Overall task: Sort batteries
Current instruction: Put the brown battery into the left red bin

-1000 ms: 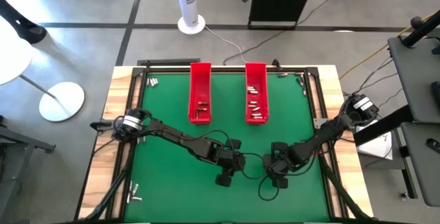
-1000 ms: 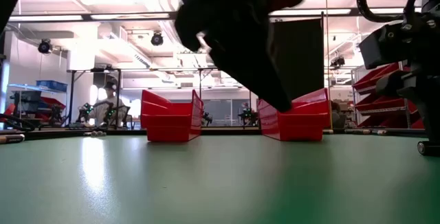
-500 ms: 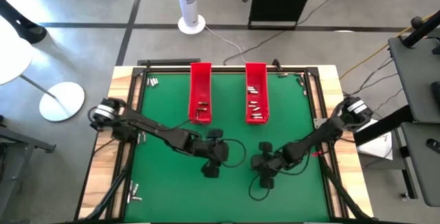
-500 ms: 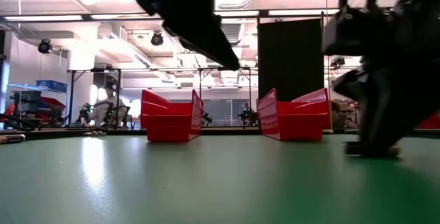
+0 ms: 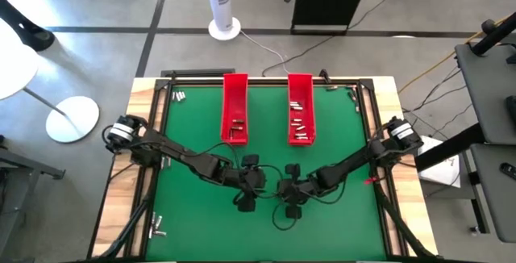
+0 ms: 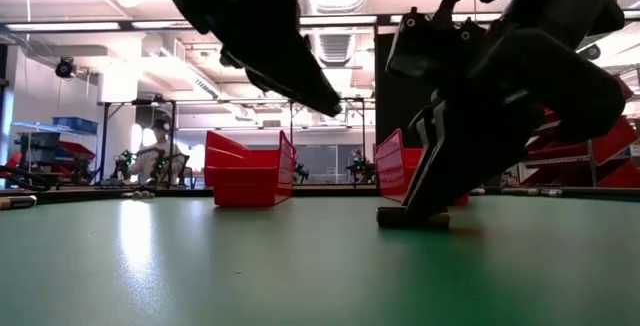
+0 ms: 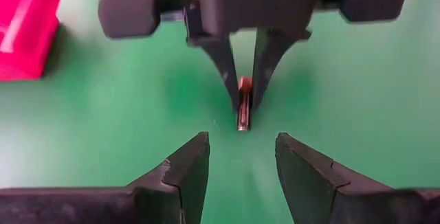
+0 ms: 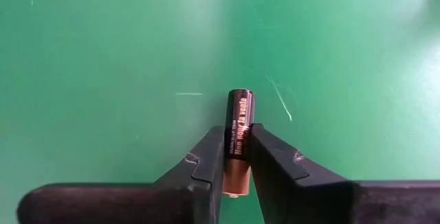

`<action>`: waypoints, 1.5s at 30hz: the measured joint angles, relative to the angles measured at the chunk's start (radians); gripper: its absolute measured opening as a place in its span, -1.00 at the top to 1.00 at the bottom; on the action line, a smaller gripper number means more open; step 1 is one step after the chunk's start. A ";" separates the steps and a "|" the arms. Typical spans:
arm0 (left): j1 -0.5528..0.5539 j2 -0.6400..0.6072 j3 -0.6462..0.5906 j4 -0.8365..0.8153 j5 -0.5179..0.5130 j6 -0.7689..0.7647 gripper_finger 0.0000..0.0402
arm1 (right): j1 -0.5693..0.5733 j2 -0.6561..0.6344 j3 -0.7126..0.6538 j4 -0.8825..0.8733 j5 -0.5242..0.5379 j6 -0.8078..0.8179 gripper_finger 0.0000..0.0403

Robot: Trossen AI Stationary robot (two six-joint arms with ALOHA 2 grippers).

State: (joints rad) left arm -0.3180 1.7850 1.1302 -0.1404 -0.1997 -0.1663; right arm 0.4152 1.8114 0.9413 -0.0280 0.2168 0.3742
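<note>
A dark battery [image 8: 239, 124] with a coppery near end and gold lettering sits in my right gripper [image 8: 237, 141], which is shut on it near the table's middle [image 5: 280, 190]. My left gripper [image 7: 242, 161] stands open just to its left [image 5: 262, 185], higher up [image 6: 330, 101], facing the battery [image 7: 243, 107] with nothing between its fingers. Two long red trays [image 5: 235, 108] [image 5: 300, 110] at the far side hold more batteries [image 5: 299, 126]. My right gripper pinches the battery's coppery end [image 8: 235, 172] between its two fingers [image 8: 206, 159]. The battery lies along the fingers, and its dark end [image 8: 240, 99] sticks out past their tips. The fingers slant down toward the table's left. Whether that end touches the green mat, I cannot tell.
Loose batteries lie at the far left corner [image 5: 179, 96], the far right corner [image 5: 353, 93] and the near left edge [image 5: 158, 231]. A green mat [image 5: 193, 223] covers the table inside a black frame. Cables loop beside both grippers [image 5: 282, 223].
My right gripper has gone toward the table's left, low over the mat, up to the left gripper. My left gripper has drawn back toward the table's left and risen a little.
</note>
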 joint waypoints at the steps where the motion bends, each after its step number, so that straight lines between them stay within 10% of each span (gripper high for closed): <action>1: 0.000 0.003 -0.002 0.001 0.000 0.000 0.26 | 0.001 0.000 0.005 -0.006 -0.003 -0.003 0.70; 9: 0.000 0.082 0.002 0.201 0.029 0.049 0.26 | 0.020 -0.101 0.038 -0.083 0.006 -0.045 0.52; 27: -0.014 0.424 0.201 0.298 0.061 0.006 0.28 | 0.318 -0.322 -0.042 -0.358 0.455 0.264 0.43; 38: -0.014 0.435 0.158 0.310 0.060 -0.045 0.85 | 0.370 -0.296 -0.093 -0.355 0.486 0.442 0.59; 45: -0.014 0.422 0.156 0.289 0.064 -0.053 0.86 | 0.370 -0.298 -0.096 -0.364 0.490 0.442 0.64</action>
State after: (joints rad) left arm -0.3321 2.2075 1.2861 0.1486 -0.1352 -0.2195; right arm 0.7856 1.5135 0.8452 -0.3924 0.7065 0.8167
